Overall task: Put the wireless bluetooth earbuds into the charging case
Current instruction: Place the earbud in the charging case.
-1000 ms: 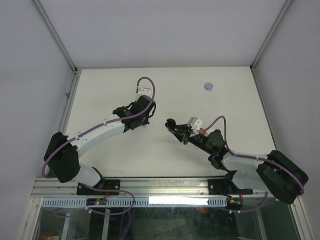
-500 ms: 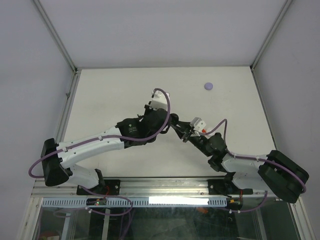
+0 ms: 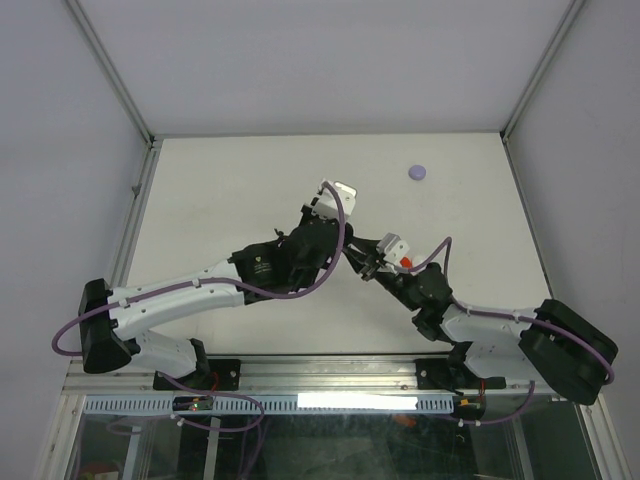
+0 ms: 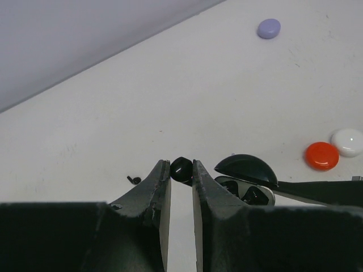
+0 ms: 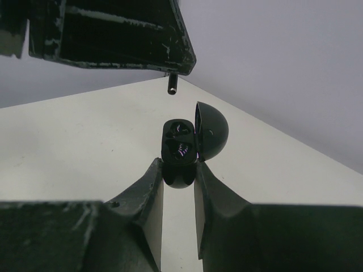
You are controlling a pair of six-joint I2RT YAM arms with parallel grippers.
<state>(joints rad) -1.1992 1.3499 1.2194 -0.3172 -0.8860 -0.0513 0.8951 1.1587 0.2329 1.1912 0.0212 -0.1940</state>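
Observation:
My left gripper (image 4: 181, 165) is shut on a small black earbud (image 4: 182, 170), pinched at the fingertips. In the right wrist view the earbud's stem (image 5: 172, 88) hangs down from the left gripper's fingers (image 5: 113, 34), just above and behind the case. My right gripper (image 5: 179, 167) is shut on the black charging case (image 5: 180, 148), whose lid (image 5: 211, 131) stands open to the right. From the left wrist the open case (image 4: 245, 190) sits just right of the held earbud. In the top view both wrists meet mid-table, the left gripper (image 3: 325, 216) beside the right gripper (image 3: 360, 258).
A pale purple disc (image 3: 417, 172) lies at the far right of the table (image 3: 220, 190). The left wrist view shows a red disc (image 4: 321, 155) and a white disc (image 4: 347, 141) right of the case. A tiny black stemmed piece (image 4: 134, 180) lies left of the left fingers.
My left arm has swung right across the table, bringing the earbud over to the case. The right arm has barely moved and still holds the case.

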